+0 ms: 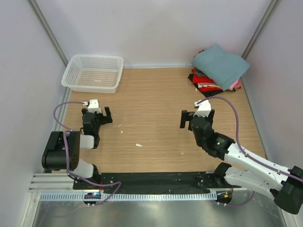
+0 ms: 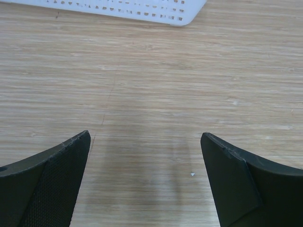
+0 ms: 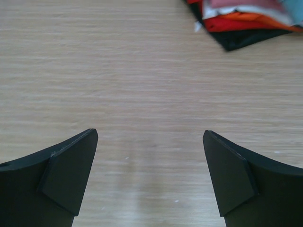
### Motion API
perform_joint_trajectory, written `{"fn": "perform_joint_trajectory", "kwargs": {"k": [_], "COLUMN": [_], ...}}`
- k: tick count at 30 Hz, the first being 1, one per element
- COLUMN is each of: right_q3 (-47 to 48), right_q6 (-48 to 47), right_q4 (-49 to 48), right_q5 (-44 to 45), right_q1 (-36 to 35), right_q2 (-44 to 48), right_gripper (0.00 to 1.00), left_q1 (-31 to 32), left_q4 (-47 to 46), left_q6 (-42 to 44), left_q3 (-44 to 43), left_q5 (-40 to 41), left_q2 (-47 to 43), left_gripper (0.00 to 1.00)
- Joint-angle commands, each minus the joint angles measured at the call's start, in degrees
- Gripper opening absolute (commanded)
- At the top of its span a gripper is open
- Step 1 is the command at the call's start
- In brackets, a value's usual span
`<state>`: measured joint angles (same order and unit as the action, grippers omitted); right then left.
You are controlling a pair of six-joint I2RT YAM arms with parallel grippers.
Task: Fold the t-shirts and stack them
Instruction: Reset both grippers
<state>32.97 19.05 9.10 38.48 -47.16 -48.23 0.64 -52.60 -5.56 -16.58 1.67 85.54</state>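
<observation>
Jaws spread and empty, the left gripper [image 1: 96, 116] and right gripper [image 1: 196, 117] hover above the table [image 1: 151, 101]; the teal t-shirt [image 1: 220, 65] caps the corner stack [image 1: 208, 86], suggesting the folding is done.

The left arm is folded back close to its base, its left hand [image 1: 96, 114] pointing far and downward, jaws spread wide with nothing between them. The right arm stretches from its base toward the far left, its right hand [image 1: 196, 117] likewise tilted down, jaws parted wide and empty
</observation>
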Motion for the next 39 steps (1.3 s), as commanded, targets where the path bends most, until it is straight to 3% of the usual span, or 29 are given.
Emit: {"fn": "perform_joint_trajectory", "kwargs": {"k": [1, 3, 6, 7, 9, 10, 12, 14, 16, 18, 20, 21, 22, 24, 25, 29, 34, 39], "right_q3": [1.06, -2.8, -14.48, -20.6, -24.43, -26.62, -28.13, -31.12, -31.74, -31.04, -29.11, -28.5, -26.75, -20.71, -20.49, -19.35, -20.58, -20.49], "right_q6": [-8.02, -12.41, -17.71, -18.77, -20.81, -19.94, -16.61, -13.17, -9.84, -12.53, -10.7, -10.96, -12.27, -10.88, -13.57, -14.91, -18.69, -18.78], "right_q4": [-4.06, -11.08, -29.36, -39.5, -45.03, -49.4, -54.51, -67.86, -78.82, -83.71, -87.15, -93.76, -95.48, -76.71, -79.21, -73.74, -77.57, -78.27], "right_q5": [18.8, 19.44, 18.04, 16.82, 8.57, 6.11, 1.18, -6.43, -8.68, -9.73, -14.02, -20.05, -20.72, -21.6, -24.3, -28.27, -35.82, -35.84], "right_q1": [-0.13, 0.39, 4.6, 9.4, 15.39, 22.04, 28.49, 36.32, 40.02, 42.32, 46.17, 46.45, 47.93, 48.12, 47.86, 47.77, 47.16, 47.16], "right_q2": [-1.61, -0.56, 4.27, 5.06, 4.82, 3.5, -3.43, -12.53, -19.07, -26.26, -32.25, -40.46, -42.63, -38.44, -40.35, -39.66, -39.14, -39.4], "right_gripper": [1.0, 1.0, 1.0, 1.0, 1.0, 1.0, 1.0, 1.0, 1.0, 1.0, 1.0, 1.0, 1.0, 1.0, 1.0, 1.0, 1.0, 1.0], "left_q1": [-0.03, -0.03, -0.03, -0.03, -0.03, -0.03, -0.03, -0.03, -0.03, -0.03, -0.12, -0.03, -0.12, -0.03, -0.12, -0.03, -0.03, -0.03], "left_q4": [-5.41, -5.41, -5.41, -5.41, -5.41, -5.41, -5.41, -5.41, -5.41, -5.5, -5.41, -5.41, -5.5, -5.41, -5.5, -5.5, -5.5, -5.41], "left_q6": [0.55, 0.55, 0.55, 0.55, 0.55, 0.55, 0.55, 0.55, 0.55, 0.55, 0.55, 0.55, 0.55, 0.64, 0.64, 0.55, 0.55, 0.55], "left_q3": [-1.0, -1.0, -1.0, -1.09, -1.09, -0.91, -1.0, -1.0, -1.0, -1.0, -1.0, -0.91, -1.0, -1.0, -1.0, -1.0, -1.0, -1.0], "left_q5": [0.17, 0.17, 0.17, 0.17, 0.17, 0.17, 0.17, 0.26, 0.17, 0.17, 0.17, 0.17, 0.17, 0.26, 0.09, 0.17, 0.26, 0.17], "left_q2": [-0.2, -0.28, -0.28, -0.2, -0.2, -0.28, -0.28, -0.28, -0.2, -0.2, -0.2, -0.2, -0.28, -0.28, -0.2, -0.28, -0.28, -0.2], "left_gripper": [1.0, 1.0, 1.0, 1.0, 1.0, 1.0, 1.0, 1.0, 1.0, 1.0, 1.0, 1.0, 1.0, 1.0, 1.0, 1.0, 1.0, 1.0]}}
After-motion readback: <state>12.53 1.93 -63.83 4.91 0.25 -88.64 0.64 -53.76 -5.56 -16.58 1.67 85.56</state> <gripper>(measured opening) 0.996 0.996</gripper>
